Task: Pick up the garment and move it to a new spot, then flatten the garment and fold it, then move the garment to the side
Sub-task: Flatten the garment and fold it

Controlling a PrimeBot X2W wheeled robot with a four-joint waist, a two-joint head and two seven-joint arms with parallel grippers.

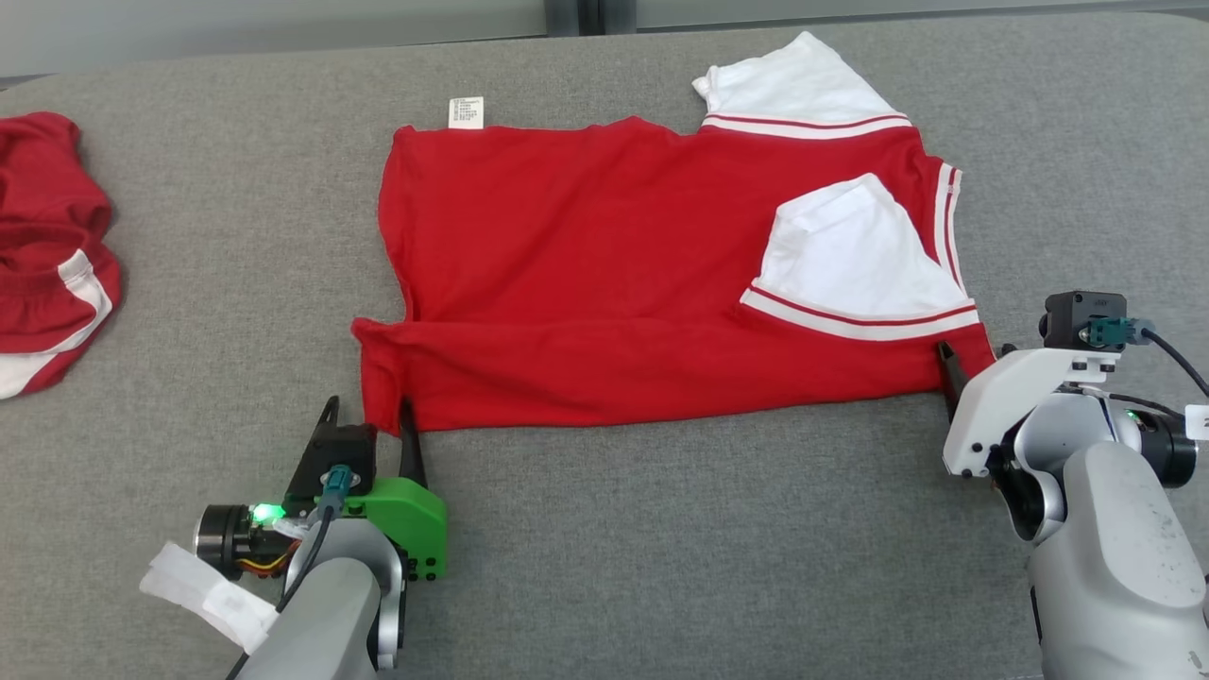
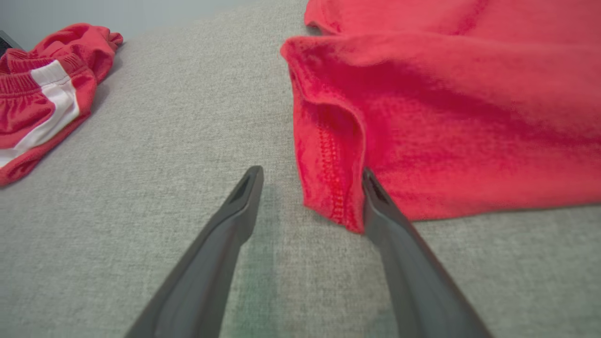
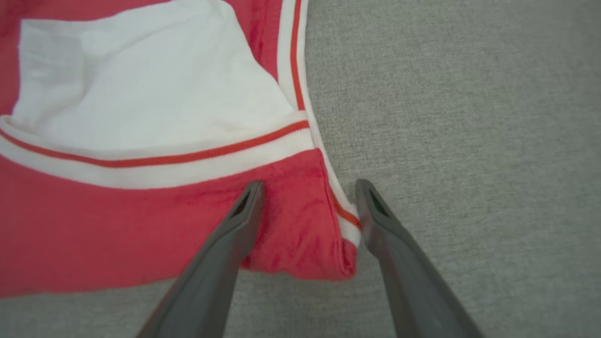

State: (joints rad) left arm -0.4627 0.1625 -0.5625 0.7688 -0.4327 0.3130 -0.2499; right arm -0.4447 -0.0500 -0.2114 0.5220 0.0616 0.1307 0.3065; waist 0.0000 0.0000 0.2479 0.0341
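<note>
The garment (image 1: 604, 274) is a red shirt with white, red-striped sleeves, lying spread on the grey table with its near long edge folded up over the body. My left gripper (image 1: 370, 416) stands open at the garment's near left corner (image 2: 328, 188), one finger on each side of that corner. My right gripper (image 3: 307, 188) is open at the near right corner (image 3: 305, 234), its fingers straddling the red cloth and white trim. Neither pair of fingers has closed on the fabric. A white label (image 1: 466, 112) sticks out at the far edge.
A second red and white garment (image 1: 47, 255) lies bunched at the table's left edge, also seen in the left wrist view (image 2: 42, 94). Bare grey table (image 1: 661, 548) stretches along the near side between my arms. The table's far edge (image 1: 283, 66) runs close behind the shirt.
</note>
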